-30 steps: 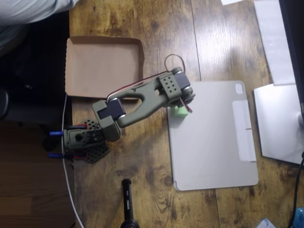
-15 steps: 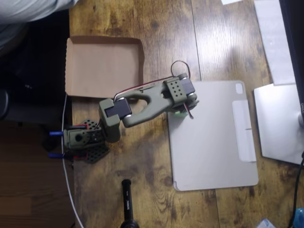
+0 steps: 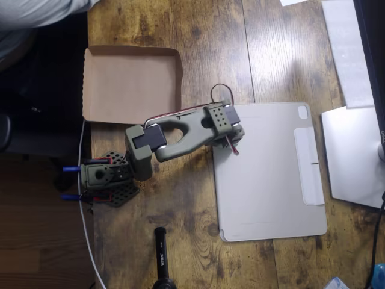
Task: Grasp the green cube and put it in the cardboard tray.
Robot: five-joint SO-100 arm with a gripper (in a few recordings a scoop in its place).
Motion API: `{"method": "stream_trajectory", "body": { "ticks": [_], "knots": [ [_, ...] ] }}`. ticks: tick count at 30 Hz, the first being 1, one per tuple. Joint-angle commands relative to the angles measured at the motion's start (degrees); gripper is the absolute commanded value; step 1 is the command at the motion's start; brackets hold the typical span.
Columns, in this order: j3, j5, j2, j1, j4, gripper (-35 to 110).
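Note:
The cardboard tray (image 3: 129, 84) lies flat near the table's upper-left corner, with nothing in it. The olive-green arm reaches from its base at the left edge toward the right. Its gripper (image 3: 228, 131) hangs over the upper-left corner of the pale-grey tablet cover (image 3: 271, 174), to the right of and slightly below the tray. From above, the gripper head covers its own fingers, so their state is hidden. The green cube is hidden under the gripper head.
The arm's base (image 3: 108, 177) stands at the table's left edge, below the tray. A black cylindrical object (image 3: 161, 259) sticks in from the bottom edge. White papers and a grey device (image 3: 352, 153) lie at the right. A person's sleeve (image 3: 42, 12) shows at the top left.
The gripper head came down a little, staying over the cover's corner. The green cube, visible beside it a second ago, is now covered.

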Motion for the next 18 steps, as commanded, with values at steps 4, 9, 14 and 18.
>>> {"method": "stream_trajectory", "body": {
  "ticks": [4, 9, 14, 18],
  "knots": [
    [-2.55, 0.44, 1.76, -1.67, 0.79, 36],
    [-4.31, 0.35, 2.20, -1.23, 1.76, 35],
    [-4.04, 0.35, 1.85, -0.97, 1.32, 29],
    [-3.08, 0.35, 1.58, -0.79, -0.18, 24]
  ]
}}
